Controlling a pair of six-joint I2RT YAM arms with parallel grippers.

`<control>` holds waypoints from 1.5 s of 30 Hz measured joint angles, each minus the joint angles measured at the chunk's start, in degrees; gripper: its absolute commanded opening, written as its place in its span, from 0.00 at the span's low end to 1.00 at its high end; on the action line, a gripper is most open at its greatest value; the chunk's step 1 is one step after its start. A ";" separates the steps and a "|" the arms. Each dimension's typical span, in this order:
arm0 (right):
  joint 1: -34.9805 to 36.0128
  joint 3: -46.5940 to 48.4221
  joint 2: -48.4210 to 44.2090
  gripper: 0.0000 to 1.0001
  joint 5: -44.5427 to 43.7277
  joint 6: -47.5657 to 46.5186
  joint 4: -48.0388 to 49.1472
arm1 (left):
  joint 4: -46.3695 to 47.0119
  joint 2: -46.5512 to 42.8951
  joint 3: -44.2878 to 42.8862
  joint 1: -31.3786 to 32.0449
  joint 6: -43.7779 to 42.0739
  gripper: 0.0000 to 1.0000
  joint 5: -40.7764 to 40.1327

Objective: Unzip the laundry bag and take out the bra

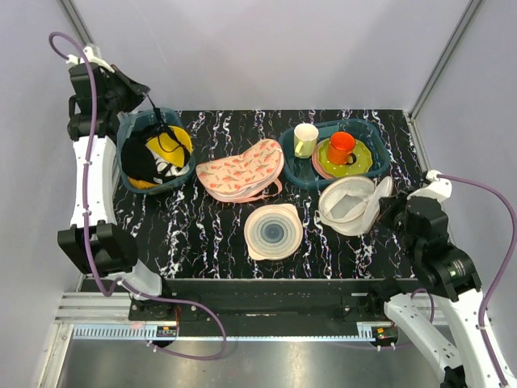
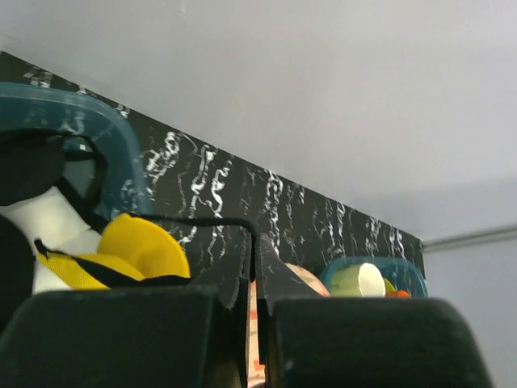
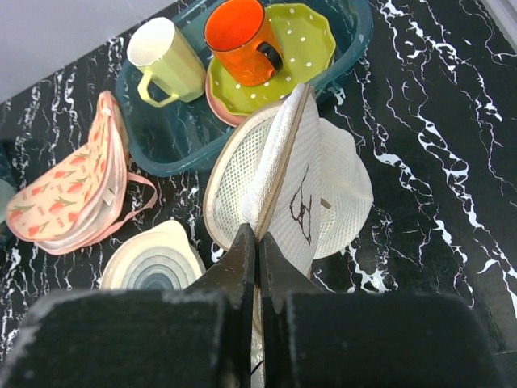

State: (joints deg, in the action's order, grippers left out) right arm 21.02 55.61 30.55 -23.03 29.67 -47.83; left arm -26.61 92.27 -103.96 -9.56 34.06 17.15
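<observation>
The white mesh laundry bag (image 1: pixel 349 206) lies open at the right of the table, its flap raised. In the right wrist view the laundry bag (image 3: pixel 331 178) shows a black line drawing. My right gripper (image 1: pixel 386 208) is shut on the bag's zipper rim, as the right wrist view shows (image 3: pixel 258 236). The yellow bra (image 1: pixel 171 144) lies in the teal basket (image 1: pixel 129 131) at the far left, on black and white cloth. My left gripper (image 1: pixel 150 103) is above the basket, shut on the bra's thin black strap (image 2: pixel 194 219), which runs taut from the gripper (image 2: pixel 253 242) to the yellow bra (image 2: pixel 141 246).
A pink carrot-patterned zip bag lies mid-table. A pale disc with concentric rings (image 1: pixel 273 231) sits in front of it. A teal tub (image 1: pixel 367 129) at the back right holds a pale cup (image 1: pixel 305 139), an orange mug (image 1: pixel 342 147) and a green plate.
</observation>
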 measured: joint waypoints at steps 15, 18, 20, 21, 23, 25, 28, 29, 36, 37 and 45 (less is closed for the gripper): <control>0.00 -2.10 5.68 0.00 0.63 -0.74 5.05 | 0.52 -5.33 2.54 -1.16 -1.49 0.00 -10.08; 0.00 -2.58 5.29 0.00 0.66 -0.72 5.18 | 5.05 -3.56 6.29 -1.16 -1.51 0.00 -12.33; 0.00 -3.10 5.03 0.00 0.92 -0.70 5.11 | 6.95 -0.70 6.43 -1.16 -1.53 0.00 -13.44; 0.00 -3.28 4.94 0.00 1.14 -0.70 5.09 | 7.32 1.27 5.81 -1.16 -1.62 0.00 -14.12; 0.00 -3.61 4.39 0.00 1.27 -0.63 5.03 | 7.39 6.51 2.80 -1.16 -2.03 0.00 -15.50; 0.00 -3.96 3.52 0.00 1.27 -0.31 4.72 | 8.35 10.78 1.16 -1.16 -2.40 0.18 -17.07; 0.00 -4.26 1.86 0.00 1.31 0.28 4.50 | 7.93 14.64 0.87 -0.50 -3.56 0.92 -21.44; 0.00 -4.26 1.57 0.00 1.46 0.52 4.42 | 7.61 15.26 0.83 -0.33 -4.07 0.98 -22.43; 0.00 -5.66 1.49 0.00 2.71 1.95 3.98 | 5.16 13.20 0.90 1.62 -3.96 0.99 -25.18; 0.00 -5.99 1.57 0.00 2.95 2.12 3.98 | 4.83 11.80 1.33 2.49 -4.07 0.99 -26.34; 0.00 -6.32 4.00 0.00 6.21 0.81 4.24 | 2.21 -7.93 4.26 21.75 -6.01 0.99 -23.76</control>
State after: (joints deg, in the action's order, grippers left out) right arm 21.02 49.30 34.54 -16.82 30.48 -43.59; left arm -24.40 84.33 -99.70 12.19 28.05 -6.61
